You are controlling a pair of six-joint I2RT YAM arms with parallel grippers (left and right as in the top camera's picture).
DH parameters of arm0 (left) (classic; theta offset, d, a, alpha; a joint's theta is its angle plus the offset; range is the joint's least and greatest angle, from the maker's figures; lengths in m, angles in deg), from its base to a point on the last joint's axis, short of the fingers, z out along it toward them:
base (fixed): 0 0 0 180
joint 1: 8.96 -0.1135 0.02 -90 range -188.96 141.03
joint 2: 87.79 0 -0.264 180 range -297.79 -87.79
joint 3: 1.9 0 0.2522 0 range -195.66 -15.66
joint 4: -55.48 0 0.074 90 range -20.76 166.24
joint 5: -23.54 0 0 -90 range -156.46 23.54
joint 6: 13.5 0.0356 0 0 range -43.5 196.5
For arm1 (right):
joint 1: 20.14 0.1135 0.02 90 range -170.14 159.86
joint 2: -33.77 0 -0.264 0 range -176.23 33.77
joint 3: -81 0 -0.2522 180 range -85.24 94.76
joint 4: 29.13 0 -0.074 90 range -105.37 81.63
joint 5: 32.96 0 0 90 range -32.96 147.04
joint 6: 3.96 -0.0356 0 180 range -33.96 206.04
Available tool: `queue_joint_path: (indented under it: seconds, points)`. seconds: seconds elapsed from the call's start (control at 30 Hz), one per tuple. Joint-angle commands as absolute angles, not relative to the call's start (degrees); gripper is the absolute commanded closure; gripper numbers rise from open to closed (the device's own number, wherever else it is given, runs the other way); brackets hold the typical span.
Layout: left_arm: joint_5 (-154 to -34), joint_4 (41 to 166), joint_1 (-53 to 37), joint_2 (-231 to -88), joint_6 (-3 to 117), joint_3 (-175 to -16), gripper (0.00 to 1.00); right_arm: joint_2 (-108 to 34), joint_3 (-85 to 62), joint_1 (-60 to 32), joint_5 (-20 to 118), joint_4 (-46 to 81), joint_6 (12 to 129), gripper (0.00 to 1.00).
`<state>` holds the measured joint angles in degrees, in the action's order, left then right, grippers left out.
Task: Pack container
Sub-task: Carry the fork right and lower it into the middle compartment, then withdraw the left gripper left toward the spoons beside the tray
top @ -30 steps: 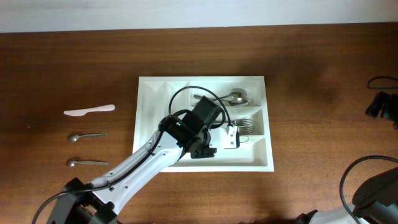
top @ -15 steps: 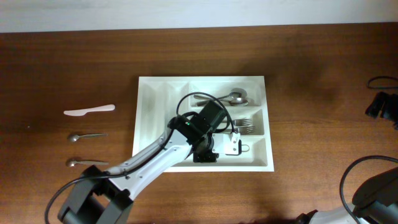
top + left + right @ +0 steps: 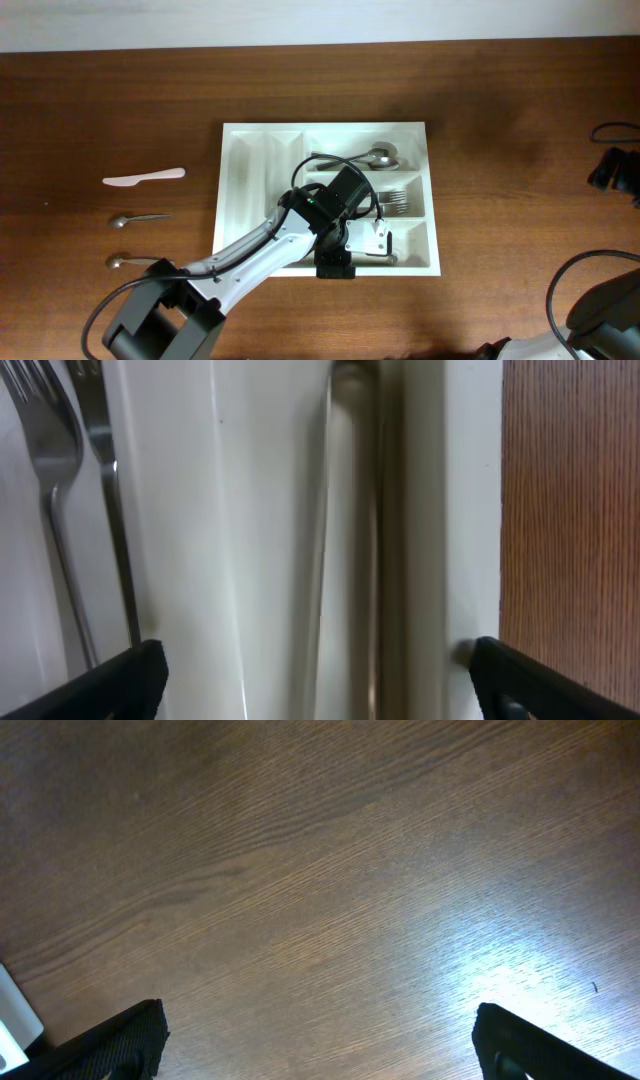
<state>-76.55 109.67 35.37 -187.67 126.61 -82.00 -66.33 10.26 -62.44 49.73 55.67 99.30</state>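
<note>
The white container (image 3: 250,160) lies mid-table, a spoon (image 3: 372,157) in its far wide compartment and forks (image 3: 392,201) in the middle one. My left gripper (image 3: 345,252) hangs low over the near wide compartment, open. In the left wrist view a blurred metal utensil (image 3: 352,490) lies lengthwise between the spread fingertips (image 3: 130,678), touching neither, close to the container's near wall (image 3: 450,510). The forks (image 3: 60,480) show at the left of that view. My right gripper (image 3: 318,1040) is open over bare wood, nothing between its fingers.
Left of the container lie a white plastic knife (image 3: 143,178) and two small metal spoons (image 3: 138,218) (image 3: 138,261) on the wooden table. The right arm's black parts (image 3: 612,168) sit at the table's right edge.
My left gripper has moved toward the container's near edge and opened, letting go of the metal utensil, which now lies in the near compartment. The right arm has not moved.
</note>
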Motion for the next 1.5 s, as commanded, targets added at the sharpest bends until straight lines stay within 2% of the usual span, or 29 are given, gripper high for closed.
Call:
queue_joint_path:
  seconds: [0.0,0.13,0.27,0.33,0.5,0.57,0.63,0.67,0.73,0.8,0.87,0.97,1.1,1.3,1.47]
  points:
    - [-77.6,108.7,35.5,-187.9,127.1,-82.8,0.01,-66.9,10.2,-62.5,50.0,55.7,98.8,0.01]
    - [-77.4,108.0,35.5,-187.7,126.5,-84.7,0.01,-66.9,10.2,-62.5,50.0,55.7,98.8,0.01]
    - [-73.8,108.0,35.3,-186.1,117.5,-92.1,0.01,-66.9,10.2,-62.5,50.0,55.7,98.8,0.01]
    - [-70.5,108.0,34.5,-184.8,110.6,-97.3,0.01,-66.9,10.2,-62.5,50.0,55.7,98.8,0.01]
    - [-72.4,111.6,32.6,-181.2,89.7,-105.5,0.01,-66.9,10.2,-62.5,50.0,55.7,98.8,0.01]
    - [-71.2,113.4,32.6,-180.1,91.0,-105.7,0.01,-66.9,10.2,-62.5,50.0,55.7,98.8,0.01]
    - [-62.4,113.7,32.5,-179.9,89.6,-105.7,0.01,-66.9,10.2,-62.5,50.0,55.7,98.8,0.01]
    - [-56.8,113.8,32.2,-179.9,85.7,-105.7,0.01,-66.9,10.2,-62.5,50.0,55.7,98.8,0.01]
    - [-38.7,115.4,30.3,-179.9,65.8,-105.7,0.01,-66.9,10.2,-62.5,50.0,55.7,98.8,0.01]
    - [-30.4,121.3,27.0,-179.8,44.8,-105.7,0.01,-66.9,10.2,-62.5,50.0,55.7,98.8,0.01]
    - [-34.7,125.7,22.5,-179.8,31.9,-105.7,0.01,-66.9,10.2,-62.5,50.0,55.7,98.8,0.01]
    - [-47.2,128.9,16.0,-179.9,30.0,-105.7,0.01,-66.9,10.2,-62.5,50.0,55.7,98.8,0.01]
    - [-45.2,136.6,8.7,-180.0,27.1,-105.3,0.01,-66.9,10.2,-62.5,50.0,55.7,98.8,0.01]
    - [-50.5,146.3,-3.5,-180.0,2.2,-100.4,0.01,-66.9,10.2,-62.5,50.0,55.7,98.8,0.01]
    - [-53.8,143.1,-12.2,-180.0,0.7,-93.5,0.01,-66.9,10.2,-62.5,50.0,55.7,98.8,0.01]
